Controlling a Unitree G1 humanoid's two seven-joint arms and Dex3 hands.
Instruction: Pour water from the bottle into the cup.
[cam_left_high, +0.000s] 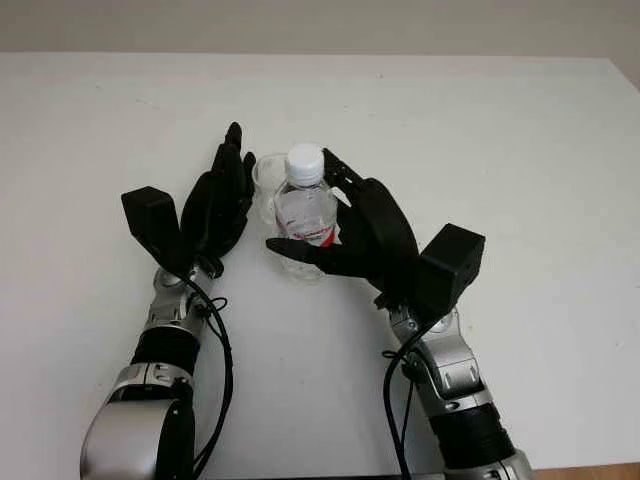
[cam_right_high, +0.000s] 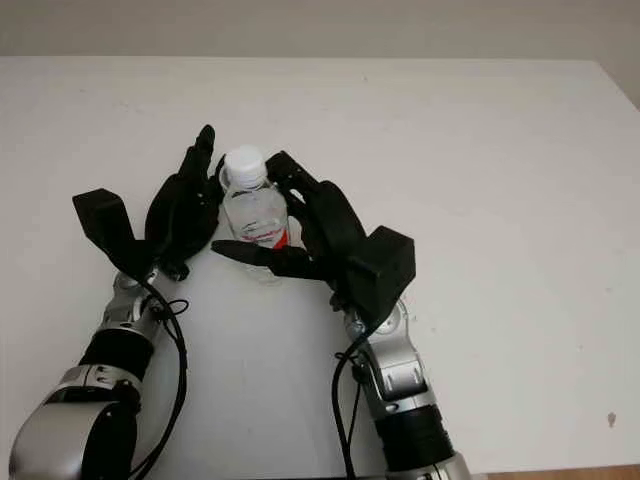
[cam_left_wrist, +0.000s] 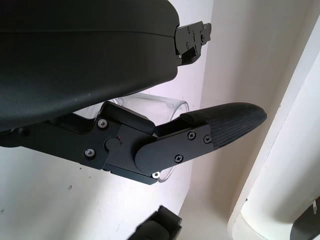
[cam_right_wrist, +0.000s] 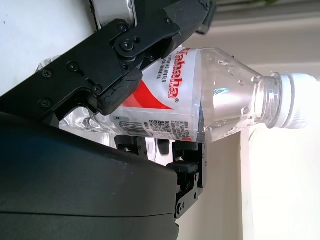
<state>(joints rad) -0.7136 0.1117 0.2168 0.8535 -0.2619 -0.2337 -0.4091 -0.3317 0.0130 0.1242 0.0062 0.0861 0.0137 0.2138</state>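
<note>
A clear water bottle (cam_left_high: 305, 208) with a white cap (cam_left_high: 305, 163) and a red-and-white label is held up above the middle of the white table (cam_left_high: 500, 150). My right hand (cam_left_high: 352, 232) is shut on it: the thumb crosses its front low down and the fingers wrap behind. The right wrist view shows the bottle (cam_right_wrist: 220, 95) held between the black fingers. A clear plastic cup (cam_left_high: 266, 178) stands just behind and left of the bottle. My left hand (cam_left_high: 225, 195) is open right beside the cup's left side, fingers pointing away from me. In the left wrist view the cup (cam_left_wrist: 170, 105) sits between thumb (cam_left_wrist: 225, 122) and palm.
The white table stretches wide on all sides of the hands. Its far edge meets a pale wall, and its right edge shows at the upper right. Black cables hang along both forearms near the front edge.
</note>
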